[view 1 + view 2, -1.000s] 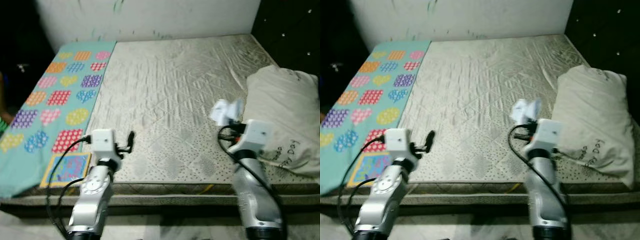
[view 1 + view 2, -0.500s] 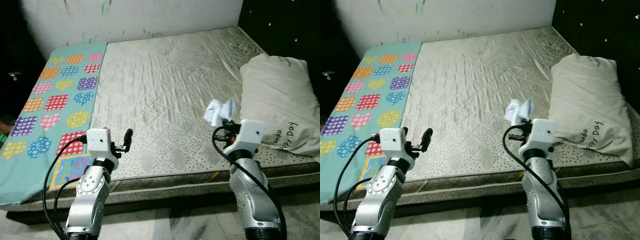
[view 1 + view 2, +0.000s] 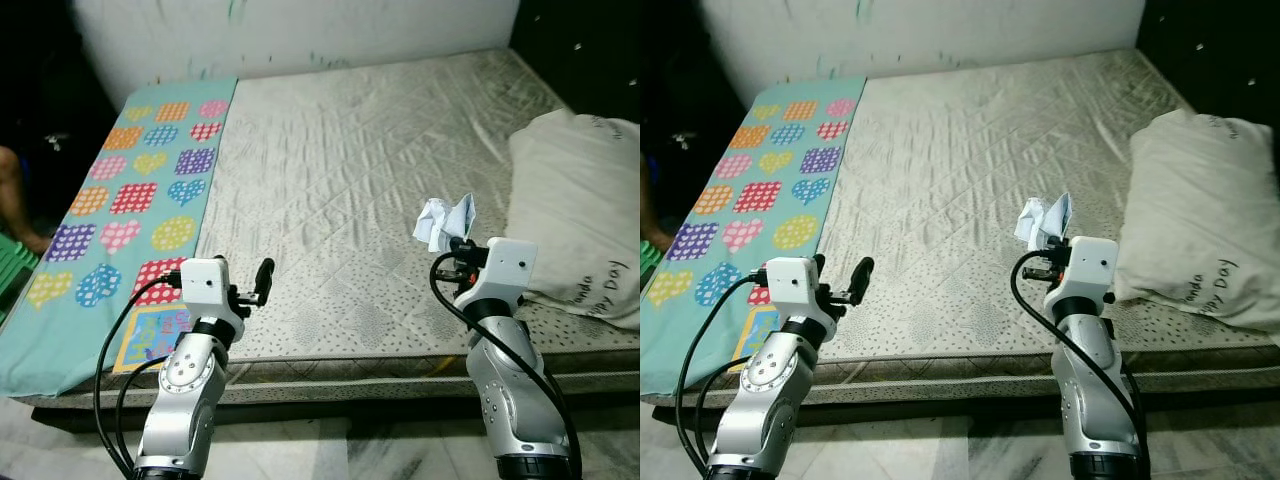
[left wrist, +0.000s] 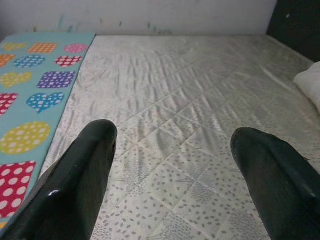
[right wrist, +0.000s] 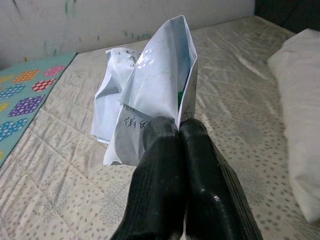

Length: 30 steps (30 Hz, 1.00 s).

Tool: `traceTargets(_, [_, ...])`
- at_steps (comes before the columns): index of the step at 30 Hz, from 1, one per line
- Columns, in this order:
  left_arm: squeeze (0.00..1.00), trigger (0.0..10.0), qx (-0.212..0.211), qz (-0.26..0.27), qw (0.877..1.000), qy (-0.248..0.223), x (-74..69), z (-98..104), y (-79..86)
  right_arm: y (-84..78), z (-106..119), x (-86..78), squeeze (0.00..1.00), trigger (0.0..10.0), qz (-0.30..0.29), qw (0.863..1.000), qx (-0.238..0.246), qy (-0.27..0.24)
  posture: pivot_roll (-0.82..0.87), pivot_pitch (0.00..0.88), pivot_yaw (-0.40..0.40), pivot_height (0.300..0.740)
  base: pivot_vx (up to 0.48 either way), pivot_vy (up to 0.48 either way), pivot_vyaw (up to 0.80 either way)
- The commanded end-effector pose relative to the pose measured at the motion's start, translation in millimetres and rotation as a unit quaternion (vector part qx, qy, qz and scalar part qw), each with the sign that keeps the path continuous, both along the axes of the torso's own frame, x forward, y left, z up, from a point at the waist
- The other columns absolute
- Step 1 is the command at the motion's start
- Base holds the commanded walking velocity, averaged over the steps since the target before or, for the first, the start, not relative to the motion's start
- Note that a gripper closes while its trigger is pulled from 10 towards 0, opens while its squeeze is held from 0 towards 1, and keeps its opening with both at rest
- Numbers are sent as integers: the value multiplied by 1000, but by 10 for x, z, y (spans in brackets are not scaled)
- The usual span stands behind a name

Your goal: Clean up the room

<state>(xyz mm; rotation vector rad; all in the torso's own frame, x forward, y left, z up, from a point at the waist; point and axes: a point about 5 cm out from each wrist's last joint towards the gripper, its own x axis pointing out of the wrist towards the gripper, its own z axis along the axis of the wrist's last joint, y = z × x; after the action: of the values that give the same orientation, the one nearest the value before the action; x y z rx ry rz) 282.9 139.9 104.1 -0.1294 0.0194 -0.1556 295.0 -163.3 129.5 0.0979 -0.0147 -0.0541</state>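
Right gripper (image 5: 180,131) pinched tight on a crumpled paper (image 3: 443,220), held up above the near edge of the mattress (image 3: 350,170), just left of the pillow (image 3: 585,215). In the right wrist view the two black fingers (image 5: 165,170) meet on the lower fold; handwriting shows on the sheet.

Paper looks light and limp, creased all over. Likely to flutter or tear rather than slip; a pinch on a thick fold, as now, seems the sound place to hold it. No weight to speak of.

Left gripper (image 3: 262,279) spread wide, holding nothing, hovering over the mattress edge beside the heart-patterned sheet (image 3: 130,190).

Around: a bright printed card or book (image 3: 150,335) lying on the patterned sheet near the bed's front. A person's leg (image 3: 18,200) at far left, by something green. Nothing sits between the paper and the floor side of the bed.
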Motion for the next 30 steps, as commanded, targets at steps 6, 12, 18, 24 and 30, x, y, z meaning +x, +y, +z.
traceTargets(6, [0, 10000, 2, 36, 999, 29, 19, -43, 76, -15, -4, -17, 0, 10000, -7, 1000, 3, -4, -187, 75, 137, 740, 0, 0, 0])
traceTargets(12, [0, 10000, 6, 24, 999, 23, 22, -25, 71, -13, -13, -21, 0, 10000, -10, 1000, 3, -4, -188, 71, 142, 740, 0, 47, 0])
traceTargets(18, [0, 10000, 6, 18, 1000, 24, 28, -21, 55, -23, -14, -29, 0, 10000, -11, 1000, 3, -6, -189, 71, 143, 740, 0, 426, 0])
traceTargets(24, [0, 10000, 11, 24, 999, 22, 31, -30, 78, -2, 26, -48, 0, 10000, 0, 1000, 11, -27, -190, 66, 145, 740, 0, 479, 0])
traceTargets(30, [0, 10000, 23, 36, 999, 12, 58, -11, 139, 11, 29, -60, 0, 10000, 9, 999, 3, -47, -184, 29, 161, 740, 0, 0, 0])
